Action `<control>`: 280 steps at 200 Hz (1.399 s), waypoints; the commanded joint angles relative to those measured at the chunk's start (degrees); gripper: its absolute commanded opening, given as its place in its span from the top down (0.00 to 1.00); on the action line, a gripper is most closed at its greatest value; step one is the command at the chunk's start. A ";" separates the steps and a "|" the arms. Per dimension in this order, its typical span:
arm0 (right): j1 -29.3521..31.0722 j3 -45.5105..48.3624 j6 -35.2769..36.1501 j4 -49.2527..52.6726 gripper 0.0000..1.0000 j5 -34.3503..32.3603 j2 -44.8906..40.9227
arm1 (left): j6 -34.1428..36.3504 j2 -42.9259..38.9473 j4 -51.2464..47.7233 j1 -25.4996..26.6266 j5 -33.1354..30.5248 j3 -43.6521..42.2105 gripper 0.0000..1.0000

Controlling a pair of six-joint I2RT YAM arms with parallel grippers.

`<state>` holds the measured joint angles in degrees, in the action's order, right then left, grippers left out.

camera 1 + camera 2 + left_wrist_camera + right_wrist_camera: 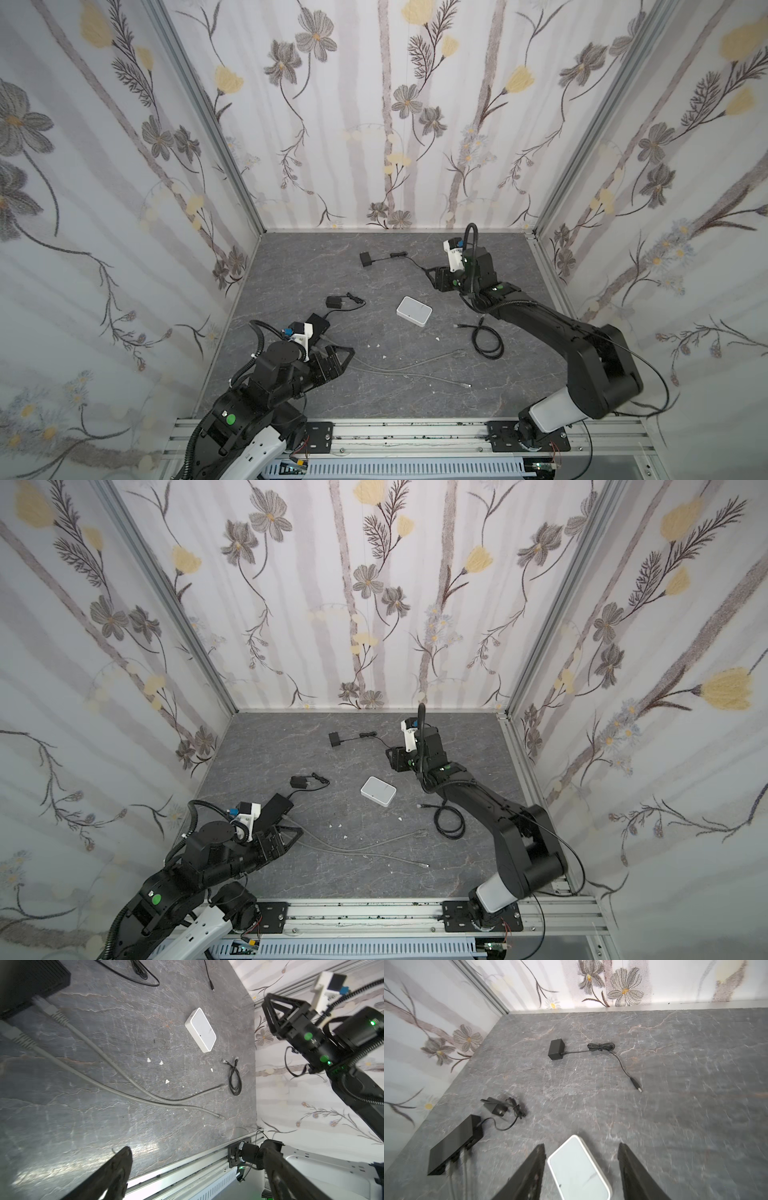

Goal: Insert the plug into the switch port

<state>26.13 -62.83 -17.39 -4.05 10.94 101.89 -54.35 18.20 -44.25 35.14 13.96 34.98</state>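
Plug (638, 1087), the small barrel tip on the free end of a thin black cord, lies loose on the table (291, 270) in its far half, toward the right arm (540, 328). The cord runs back through a tied bundle to a black adapter (556, 1050) near the back wall. The white box (414, 311) with the pale grey top sits flat near the table's middle, skewed to the table's edges and well apart from the plug. Its switch port is too small to make out on the thin side faces. Bare table rings the box on every side, and a broad bare stretch runs from the plug to the right wall. The right jaws stand apart and empty above the table near the plug; in the right wrist view the box's end shows between the two fingers (529, 1167). A coiled black cable (486, 340) lies near the box at its front right. Two grey cables (415, 365) trail across the front, with white scraps (374, 345) between them and the box. At front left the left jaws stand wide apart and empty, beside a black box (318, 326) and a second adapter (333, 302). A metal rail (407, 432) bounds the front edge.
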 commanded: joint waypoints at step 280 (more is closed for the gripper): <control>-0.12 -71.01 13.82 56.44 0.98 -11.81 54.47 | 12.98 3.17 0.35 -0.03 -4.65 6.50 0.00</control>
<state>25.43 -134.13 -5.26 49.71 -3.84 157.07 -40.21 22.79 -40.53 35.16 10.61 40.97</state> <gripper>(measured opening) 0.061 0.997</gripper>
